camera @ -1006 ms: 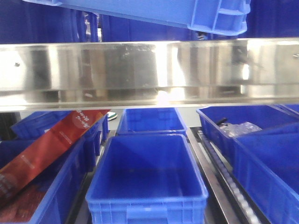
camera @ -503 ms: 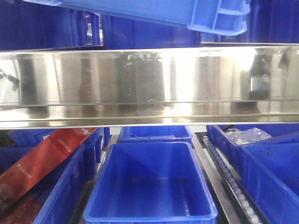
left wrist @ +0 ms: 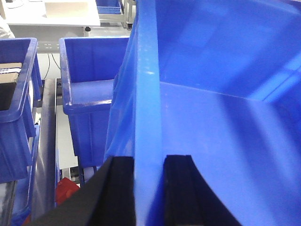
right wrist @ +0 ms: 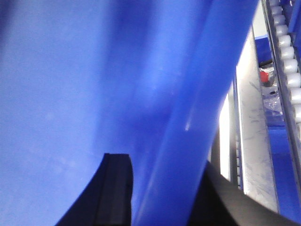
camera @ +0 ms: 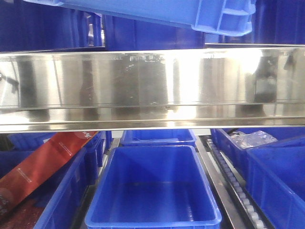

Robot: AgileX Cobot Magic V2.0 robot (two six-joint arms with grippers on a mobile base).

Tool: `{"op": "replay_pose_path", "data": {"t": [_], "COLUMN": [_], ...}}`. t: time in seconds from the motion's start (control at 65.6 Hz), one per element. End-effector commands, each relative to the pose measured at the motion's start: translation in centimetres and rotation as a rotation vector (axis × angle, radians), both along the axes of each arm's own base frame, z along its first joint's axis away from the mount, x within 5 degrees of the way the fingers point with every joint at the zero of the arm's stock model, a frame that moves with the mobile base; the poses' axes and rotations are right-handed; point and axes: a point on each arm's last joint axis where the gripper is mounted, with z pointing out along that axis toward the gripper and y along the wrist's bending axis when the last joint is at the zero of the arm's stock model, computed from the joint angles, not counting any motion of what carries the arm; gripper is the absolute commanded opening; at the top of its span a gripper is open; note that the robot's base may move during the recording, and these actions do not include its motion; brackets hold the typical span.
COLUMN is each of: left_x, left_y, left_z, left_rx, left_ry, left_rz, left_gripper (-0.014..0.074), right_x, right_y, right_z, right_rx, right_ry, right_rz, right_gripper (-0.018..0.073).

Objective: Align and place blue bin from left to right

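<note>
Left claw (left wrist: 149,188) pinched blue bin (left wrist: 221,94) rim between pads; right claw (right wrist: 164,188) likewise clamped opposite rim. Uneven lowering likely would tilt bin, catch steel rail (camera: 152,86) below.

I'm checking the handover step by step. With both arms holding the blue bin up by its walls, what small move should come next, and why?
Probably carry the blue bin a little to the right, level, keeping both grips. The left gripper and right gripper each have jaws straddling a bin wall, and the front view shows the bin above the steel shelf rail, not yet set down.
</note>
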Motion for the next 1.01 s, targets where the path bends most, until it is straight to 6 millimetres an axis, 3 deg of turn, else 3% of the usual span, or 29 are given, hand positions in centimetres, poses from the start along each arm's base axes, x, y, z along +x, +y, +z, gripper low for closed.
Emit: {"op": "replay_pose_path", "data": {"t": [0.0, 0.594, 0.747, 0.99], "left_x": [-1.1, -1.1, -1.3, -1.2], "left_y": [-1.2, -1.2, -1.0, 0.9], "left_z": [2.6, 2.5, 1.2, -0.4], "left_rx": [-0.132, -0.127, -0.079, -0.018], "left_ry": [-0.159, -0.147, -0.009, 0.16], "left_rz": [-0.065, -0.064, -0.058, -0.006], "left_gripper": [-0.0111, -0.0111, -0.0111, -0.0111], "right_x": [-0.5, -0.5, -0.4, 1.2], "right_y": [1.1, 1.2, 0.8, -1.0], "right_z": [2.0, 2.1, 2.1, 1.0], "right_rx": [0.102, 0.111, 0.091, 0.046], "right_ry": [-0.12, -0.129, -0.138, -0.133], "right_rz": [0.034, 0.034, 0.032, 0.002], "right_gripper": [-0.0153, -0.0153, -0.0153, -0.0153]}}
